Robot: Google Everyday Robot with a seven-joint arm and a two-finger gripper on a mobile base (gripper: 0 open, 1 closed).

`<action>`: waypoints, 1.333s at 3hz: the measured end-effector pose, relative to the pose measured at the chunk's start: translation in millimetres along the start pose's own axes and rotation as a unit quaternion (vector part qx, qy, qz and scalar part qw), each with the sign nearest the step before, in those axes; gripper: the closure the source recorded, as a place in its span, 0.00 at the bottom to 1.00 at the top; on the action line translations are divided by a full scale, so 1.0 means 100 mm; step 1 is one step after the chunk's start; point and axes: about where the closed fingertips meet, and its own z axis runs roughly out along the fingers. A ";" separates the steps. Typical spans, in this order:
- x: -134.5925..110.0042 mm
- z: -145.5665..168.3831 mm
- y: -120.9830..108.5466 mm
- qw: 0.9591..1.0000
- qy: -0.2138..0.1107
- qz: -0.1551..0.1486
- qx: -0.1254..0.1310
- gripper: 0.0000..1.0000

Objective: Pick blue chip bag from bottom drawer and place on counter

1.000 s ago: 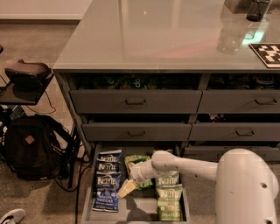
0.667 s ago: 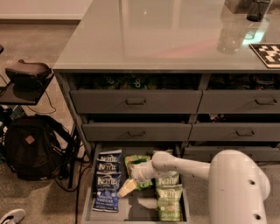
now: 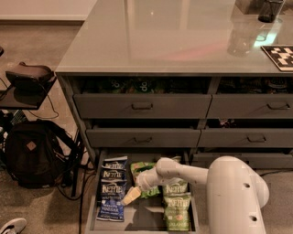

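The bottom drawer (image 3: pixel 93 206) stands pulled out at floor level. Its left column holds several navy-blue Kettle chip bags (image 3: pixel 111 188) lying flat, overlapping. Green bags (image 3: pixel 176 205) fill the middle and right columns. My gripper (image 3: pixel 130 196) reaches down into the drawer from the right and sits just right of the blue bags, at the edge of the middle column. My white arm (image 3: pixel 183 171) crosses over the green bags. The glossy grey counter (image 3: pixel 160 41) tops the cabinet above.
Two rows of grey drawers with bar handles (image 3: pixel 142 106) stand slightly open above the bottom drawer. A black backpack (image 3: pixel 32 153) and a small stand (image 3: pixel 27 75) are left of the cabinet. A checkered board (image 3: pixel 279 57) and a dark cup (image 3: pixel 270 9) sit on the counter's far right.
The large white arm link at lower right has shifted left. The gripper has stayed at almost the same spot beside the blue bags.
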 end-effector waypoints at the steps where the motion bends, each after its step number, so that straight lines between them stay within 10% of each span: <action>1: 0.02 0.10 -0.12 1.000 -0.023 -0.005 0.006 0.00; 4: 0.08 0.60 -0.32 0.996 -0.079 -0.014 -0.033 0.00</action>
